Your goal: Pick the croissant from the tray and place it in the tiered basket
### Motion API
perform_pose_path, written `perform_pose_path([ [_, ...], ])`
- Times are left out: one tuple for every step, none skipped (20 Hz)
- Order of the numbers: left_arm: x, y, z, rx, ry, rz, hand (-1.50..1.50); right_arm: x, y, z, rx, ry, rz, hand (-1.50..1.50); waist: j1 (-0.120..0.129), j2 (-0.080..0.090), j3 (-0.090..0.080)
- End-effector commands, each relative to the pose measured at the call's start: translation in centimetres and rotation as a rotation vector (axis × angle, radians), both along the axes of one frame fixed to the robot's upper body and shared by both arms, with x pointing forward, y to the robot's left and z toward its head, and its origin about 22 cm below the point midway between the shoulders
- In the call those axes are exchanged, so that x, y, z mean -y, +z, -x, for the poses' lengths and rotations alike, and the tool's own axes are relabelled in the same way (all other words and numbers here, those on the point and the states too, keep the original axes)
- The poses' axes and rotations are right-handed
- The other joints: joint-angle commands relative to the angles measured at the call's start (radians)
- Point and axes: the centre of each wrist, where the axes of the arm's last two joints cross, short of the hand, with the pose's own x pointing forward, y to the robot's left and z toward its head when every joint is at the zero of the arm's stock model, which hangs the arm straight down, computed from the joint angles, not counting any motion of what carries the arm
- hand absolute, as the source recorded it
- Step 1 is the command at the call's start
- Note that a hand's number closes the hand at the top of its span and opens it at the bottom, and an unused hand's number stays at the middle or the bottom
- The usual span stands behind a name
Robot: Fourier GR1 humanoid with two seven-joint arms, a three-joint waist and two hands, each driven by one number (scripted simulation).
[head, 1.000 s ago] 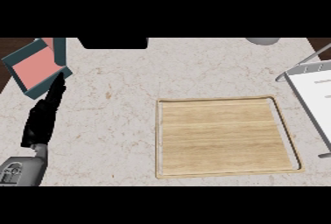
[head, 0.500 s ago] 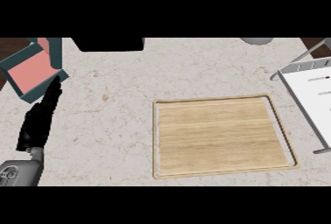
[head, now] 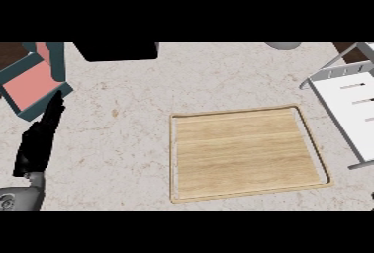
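Okay, left hand [head: 40, 141] is over the left side of the surface [head: 124, 148], black fingers straight and together, released and grasping nothing, tips pointing toward the far-left corner. Its grey forearm [head: 18, 200] comes in at the near-left corner. The fingertips reach just beside a teal-rimmed, pink-centred object [head: 33, 84] that sits tilted at the far-left corner; can't tell if they touch it. The wooden tray [head: 245, 150], square with a raised light rim, lies flat right of the surface's middle, well apart from the hand. The croissant doesn't show anywhere in the head view, so its place can't be told. The tiered basket [head: 350, 99], white with grey wire framing and slotted walls, stands at the right edge, near the tray's far-right corner but apart from it. A black box [head: 116, 49] sits on the far edge, left of centre, and a grey round thing [head: 283, 45] pokes in at the far edge toward the right.
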Motion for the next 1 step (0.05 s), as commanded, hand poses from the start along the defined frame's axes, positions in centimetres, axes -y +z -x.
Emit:
perform_pose_path([
  [0.2, 0.05, 0.99, -0.009, -0.015, 0.01, 0.0, -2.91, -0.44, 5.81, 0.054, -0.059, -0.09, -1.5, 0.009, -0.002, 0.001],
])
